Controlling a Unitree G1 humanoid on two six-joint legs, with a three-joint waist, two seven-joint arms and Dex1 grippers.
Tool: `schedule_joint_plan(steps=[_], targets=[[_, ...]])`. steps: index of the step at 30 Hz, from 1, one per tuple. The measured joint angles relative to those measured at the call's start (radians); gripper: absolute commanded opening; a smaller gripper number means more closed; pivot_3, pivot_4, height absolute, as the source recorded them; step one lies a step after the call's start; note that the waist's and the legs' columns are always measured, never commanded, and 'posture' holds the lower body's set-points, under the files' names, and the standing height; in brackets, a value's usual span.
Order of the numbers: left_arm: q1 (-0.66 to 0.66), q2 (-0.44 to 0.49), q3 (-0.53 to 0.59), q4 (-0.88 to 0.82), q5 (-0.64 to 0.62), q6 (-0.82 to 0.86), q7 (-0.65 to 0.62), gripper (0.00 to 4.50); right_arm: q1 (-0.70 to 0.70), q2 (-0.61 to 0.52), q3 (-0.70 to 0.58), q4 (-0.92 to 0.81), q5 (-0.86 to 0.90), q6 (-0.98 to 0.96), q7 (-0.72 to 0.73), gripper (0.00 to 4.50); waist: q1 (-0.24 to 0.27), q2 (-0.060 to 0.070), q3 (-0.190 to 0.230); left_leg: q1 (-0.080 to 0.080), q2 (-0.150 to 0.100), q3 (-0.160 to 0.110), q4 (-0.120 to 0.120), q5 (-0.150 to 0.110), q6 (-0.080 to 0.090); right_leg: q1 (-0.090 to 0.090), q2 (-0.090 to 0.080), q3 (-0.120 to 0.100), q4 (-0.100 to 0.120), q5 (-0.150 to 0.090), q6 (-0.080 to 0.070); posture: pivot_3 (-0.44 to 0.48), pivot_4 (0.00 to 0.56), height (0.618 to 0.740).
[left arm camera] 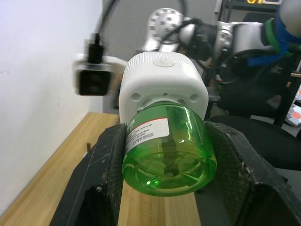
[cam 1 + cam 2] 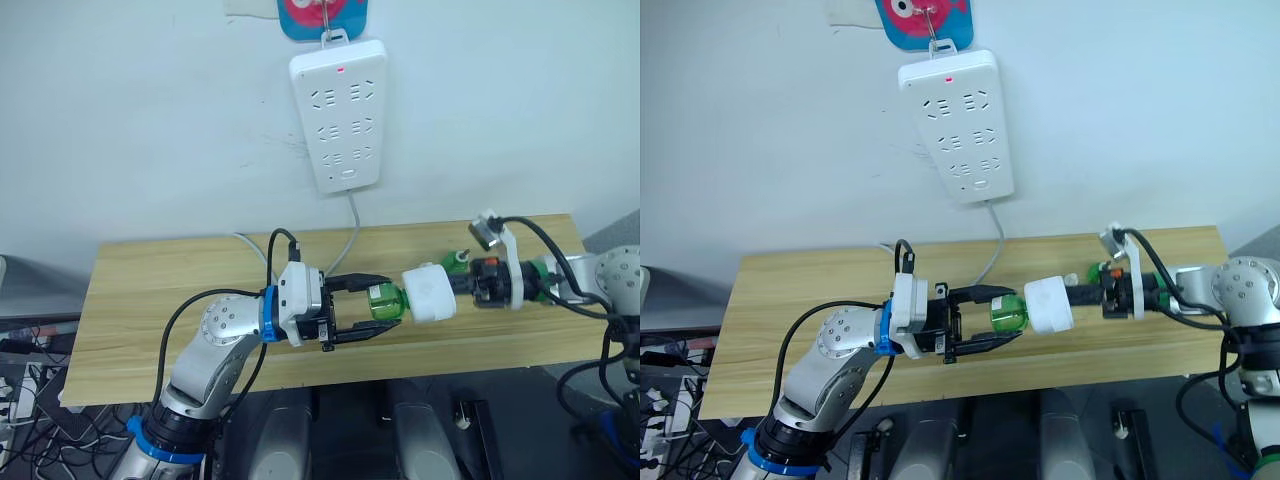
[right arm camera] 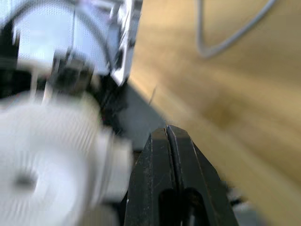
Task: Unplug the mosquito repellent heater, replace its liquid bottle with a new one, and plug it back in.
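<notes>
From the head views, the mosquito repellent heater (image 2: 429, 293) hangs above the table (image 2: 150, 290), held up by its bottle. Its green bottle (image 2: 384, 303) sits between the left gripper (image 2: 372, 307) fingers.

The left wrist view shows those pads clamping the bottle: light, smooth, probably slippery plastic, best squeezed mid-body.

In the right wrist view, the fingers look pressed together beside the blurred heater.

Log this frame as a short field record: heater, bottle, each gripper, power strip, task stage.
heater: mosquito repellent heater unplugged, held in the air above the table
bottle: green liquid bottle attached to the heater
left gripper: fingers on both sides of the bottle
right gripper: at the heater's far side, grip unclear
power strip: on wall, sockets empty
stage: bottle swap under way
</notes>
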Motion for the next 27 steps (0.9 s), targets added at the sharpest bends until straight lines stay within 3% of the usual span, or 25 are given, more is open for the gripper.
schedule_joint_plan(steps=[7,14,22,27], targets=[[-0.019,-0.022,0.002,0.012,0.008,-0.003,0.019,2.22,0.086,-0.035,-0.081,-0.120,0.241,0.071,-0.114,0.02,-0.004,0.000,-0.001,0.000,0.001,0.002,0.001,0.001,0.001,0.000,0.001,0.000,0.001,0.002,-0.001,0.031,0.319,0.740],[-0.018,-0.022,0.002,0.027,0.028,-0.004,0.035,2.22,0.106,-0.191,-0.017,-0.202,0.591,-0.081,-0.251,0.02,-0.006,-0.001,-0.002,0.000,0.001,0.004,0.001,0.002,0.001,0.000,0.001,0.000,0.001,0.003,-0.001,0.018,0.321,0.740],[-0.015,-0.021,-0.006,0.028,0.033,0.001,0.038,2.22,-0.030,-0.188,0.044,-0.192,0.616,-0.183,-0.276,0.02,-0.007,-0.001,-0.002,0.000,0.000,0.004,0.001,0.002,0.001,0.000,0.001,0.000,0.001,0.003,-0.001,0.006,0.323,0.740],[-0.014,-0.018,-0.016,0.029,0.036,0.005,0.037,2.22,-0.105,-0.137,0.077,-0.171,0.624,-0.238,-0.410,0.02,-0.007,-0.001,-0.002,0.000,0.001,0.004,0.001,0.002,0.001,0.000,0.001,0.000,0.000,0.003,-0.001,0.000,0.326,0.740]])
